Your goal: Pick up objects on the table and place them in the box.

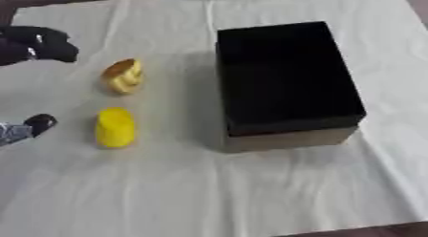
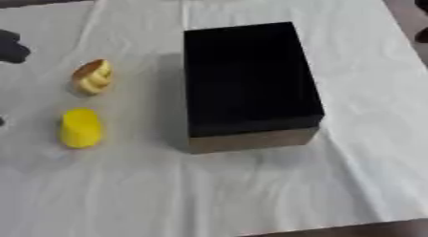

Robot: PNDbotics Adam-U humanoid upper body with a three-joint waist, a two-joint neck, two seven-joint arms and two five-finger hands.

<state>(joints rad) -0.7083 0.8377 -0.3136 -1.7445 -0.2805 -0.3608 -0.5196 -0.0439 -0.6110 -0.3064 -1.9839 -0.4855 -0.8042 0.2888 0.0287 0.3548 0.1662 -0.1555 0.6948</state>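
Box (image 1: 284, 78) sits right of centre on your tabletop (image 1: 209, 193); yellow cup (image 1: 114, 127) and golden piece (image 1: 123, 76) lie left. Your left hand (image 1: 37, 44) hovers left of them, fingers unreadable.

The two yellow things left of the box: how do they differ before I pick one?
The near yellow piece is plain bright yellow and smooth, like a short cylinder; the far piece is duller golden-brown with pale ridges and more rounded. The far piece lies closer to the left hand; the near one sits closer to the table's front. Both rest on the white cloth, apart from each other and outside the box.
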